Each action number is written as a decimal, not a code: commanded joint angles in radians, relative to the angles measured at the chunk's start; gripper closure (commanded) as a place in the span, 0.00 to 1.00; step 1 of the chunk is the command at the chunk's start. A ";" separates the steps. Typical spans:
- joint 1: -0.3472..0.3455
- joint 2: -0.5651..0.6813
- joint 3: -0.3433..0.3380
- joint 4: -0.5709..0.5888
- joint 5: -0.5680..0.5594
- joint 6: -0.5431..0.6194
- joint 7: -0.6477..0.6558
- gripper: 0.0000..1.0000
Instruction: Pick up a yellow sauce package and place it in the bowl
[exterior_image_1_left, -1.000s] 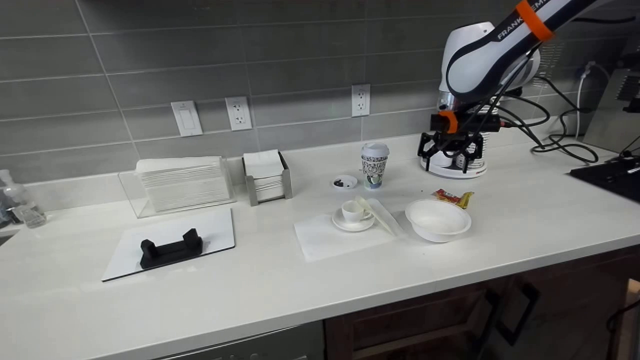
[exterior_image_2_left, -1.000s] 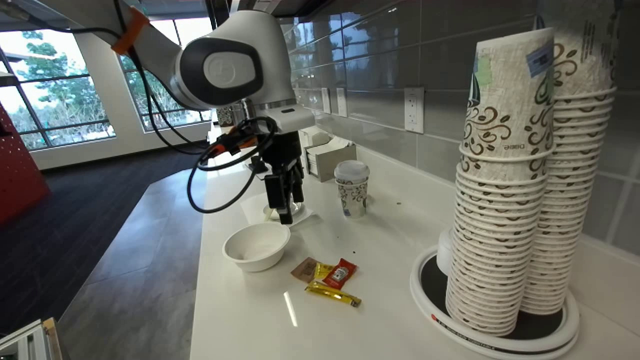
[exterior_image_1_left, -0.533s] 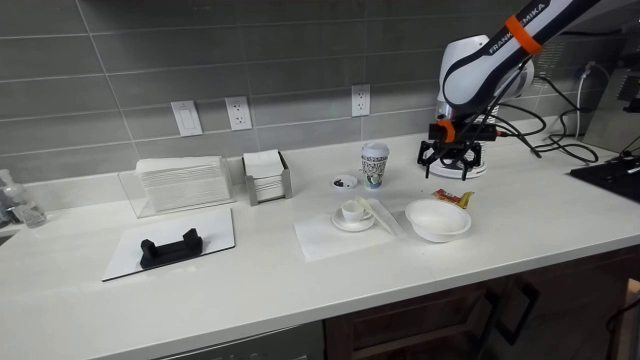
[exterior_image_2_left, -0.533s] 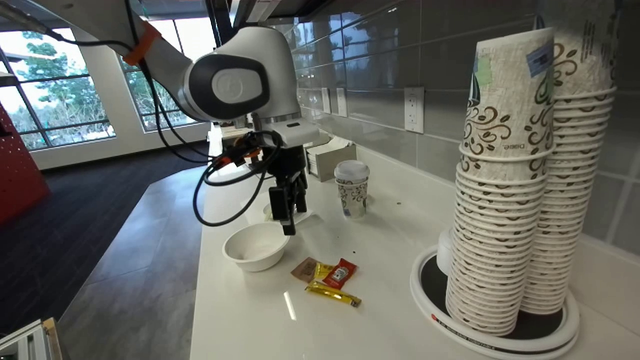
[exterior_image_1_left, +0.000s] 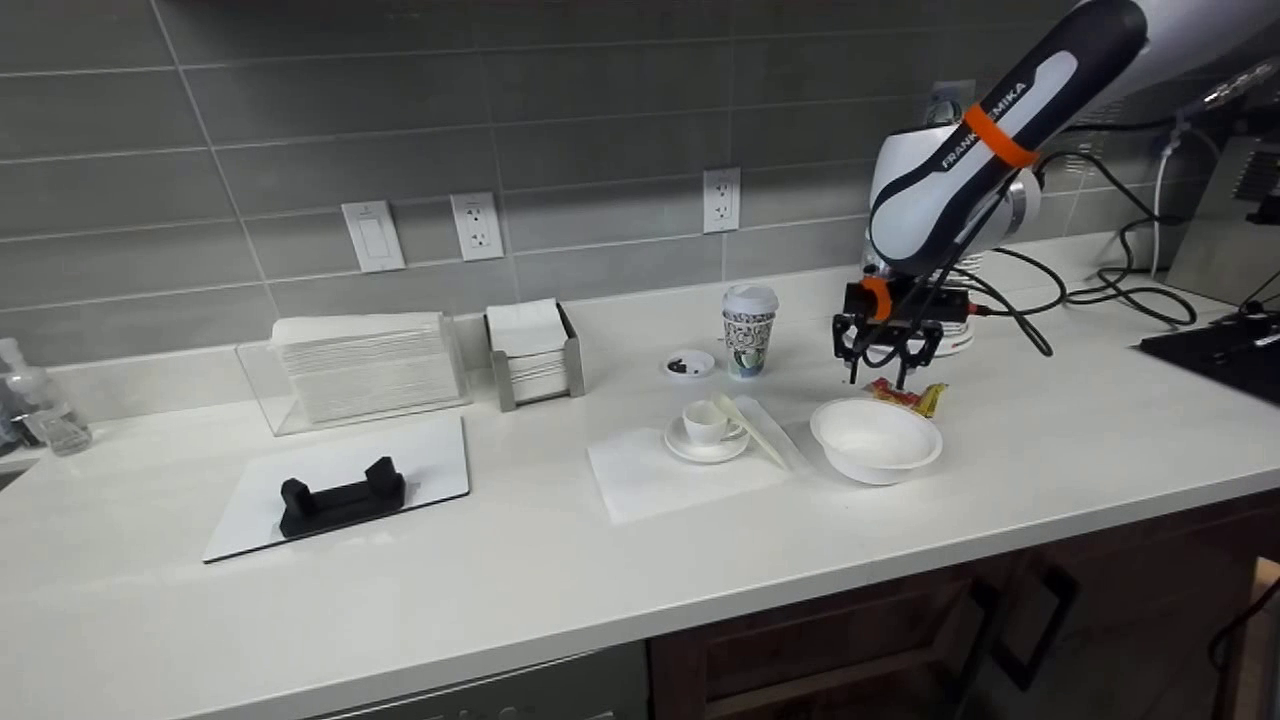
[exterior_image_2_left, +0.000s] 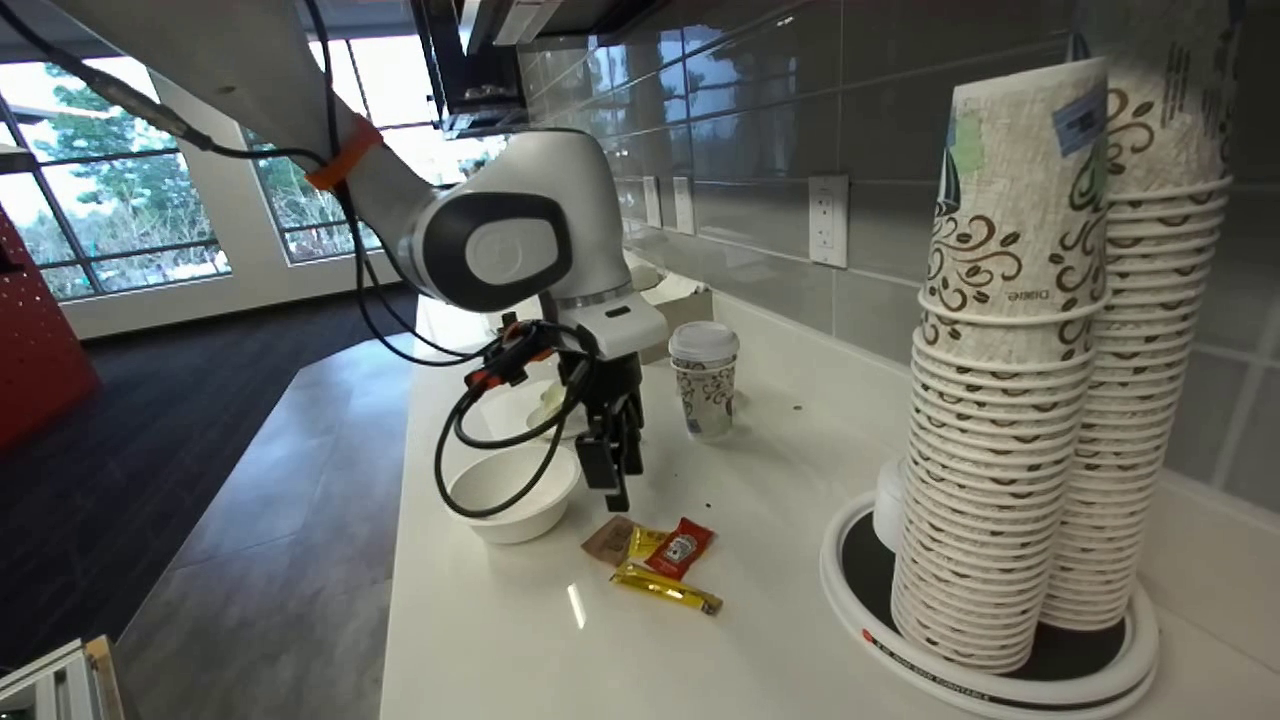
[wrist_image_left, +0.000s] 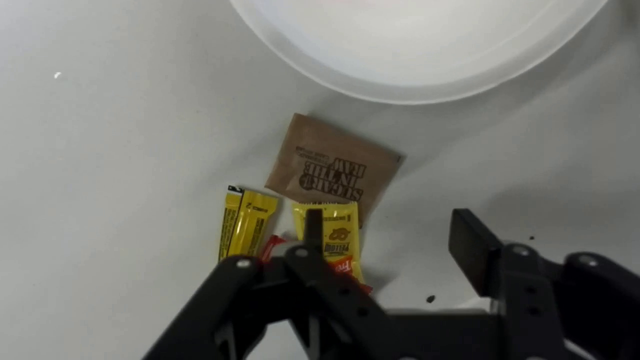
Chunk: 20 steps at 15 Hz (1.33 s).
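Your spread fingers (wrist_image_left: 474, 252) have lowered. Near the bowl (exterior_image_1_left: 876, 440), a square yellow sauce package (wrist_image_left: 345, 227) and a long one (wrist_image_left: 250, 222) lie on the bench (exterior_image_1_left: 500, 600); centre either between the fingers before descending.

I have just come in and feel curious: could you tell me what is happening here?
A Franka robot arm has its hand open above the counter and holds nothing. Near it lie a flat yellow sauce packet, a long yellow packet, a red packet and a brown Sugar In The Raw packet. The white bowl stands beside them; none of these packets is in it yet.
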 joint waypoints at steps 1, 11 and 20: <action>0.012 0.058 -0.024 0.043 0.026 0.029 0.017 0.49; 0.024 0.124 -0.081 0.096 0.011 -0.024 0.043 0.44; 0.009 0.134 -0.065 0.110 0.039 -0.070 0.015 0.42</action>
